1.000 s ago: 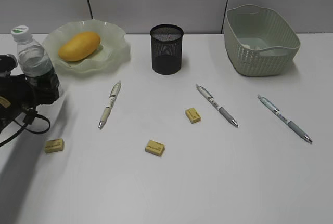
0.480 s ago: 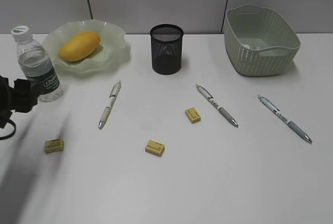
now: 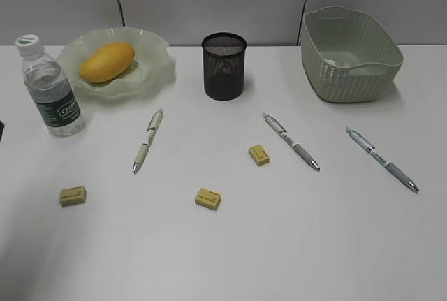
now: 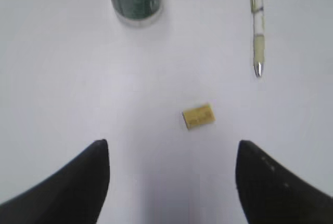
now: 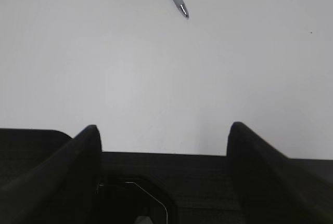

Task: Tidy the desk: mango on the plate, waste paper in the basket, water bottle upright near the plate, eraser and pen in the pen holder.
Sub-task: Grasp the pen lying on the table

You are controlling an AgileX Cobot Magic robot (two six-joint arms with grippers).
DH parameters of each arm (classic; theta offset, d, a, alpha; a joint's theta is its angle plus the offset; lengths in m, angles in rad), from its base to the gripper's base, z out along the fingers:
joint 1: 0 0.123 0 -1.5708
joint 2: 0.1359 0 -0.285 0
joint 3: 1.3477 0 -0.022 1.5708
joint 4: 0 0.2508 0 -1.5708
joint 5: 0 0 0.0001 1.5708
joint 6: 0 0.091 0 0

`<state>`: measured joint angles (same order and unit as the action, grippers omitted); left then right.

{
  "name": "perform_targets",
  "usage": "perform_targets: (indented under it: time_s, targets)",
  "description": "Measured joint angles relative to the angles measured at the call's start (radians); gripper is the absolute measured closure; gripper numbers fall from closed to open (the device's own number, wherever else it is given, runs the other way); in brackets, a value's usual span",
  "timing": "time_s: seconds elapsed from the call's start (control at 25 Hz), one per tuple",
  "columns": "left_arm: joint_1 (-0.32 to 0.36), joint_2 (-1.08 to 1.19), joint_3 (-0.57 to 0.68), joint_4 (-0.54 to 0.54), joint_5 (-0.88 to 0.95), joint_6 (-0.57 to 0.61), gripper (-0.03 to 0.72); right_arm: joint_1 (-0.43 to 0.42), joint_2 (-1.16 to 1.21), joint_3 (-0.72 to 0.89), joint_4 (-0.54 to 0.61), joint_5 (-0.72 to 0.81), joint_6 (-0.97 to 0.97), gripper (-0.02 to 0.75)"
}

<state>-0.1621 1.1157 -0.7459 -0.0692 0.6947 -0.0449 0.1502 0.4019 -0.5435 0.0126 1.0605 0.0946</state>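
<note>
Water bottle [image 3: 51, 88] is standing upright at the counter's [image 3: 230, 245] far-left corner beside the plate [image 3: 157, 70]; left gripper [image 4: 171, 167] and right gripper [image 5: 164, 141] are both hanging released, holding nothing.

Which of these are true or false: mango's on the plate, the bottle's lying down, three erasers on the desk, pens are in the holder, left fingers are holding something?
1. The mango lies on the plate: true.
2. The water bottle lies on its side: false, it stands upright.
3. Three erasers are on the desk: true.
4. The pens are in the pen holder: false, all three lie on the desk.
5. The left fingers hold an eraser: false, they are open and empty.
</note>
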Motion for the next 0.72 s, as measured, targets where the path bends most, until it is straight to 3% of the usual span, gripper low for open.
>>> perform_targets:
  time_s: [0.16,0.32,0.72]
  targets:
    - [0.000,-0.038,-0.047,-0.038,0.302,0.008,0.154,0.000,0.000,0.000,0.000,-0.002,0.001,0.153]
    - [0.000,-0.096,-0.048,-0.032,0.476,0.010,0.217,0.000,0.000,0.000,0.000,-0.002,0.001,0.153]
    - [0.000,-0.417,-0.002,0.006,0.519,0.027,0.261,0.000,0.000,0.000,0.000,-0.002,0.002,0.153]
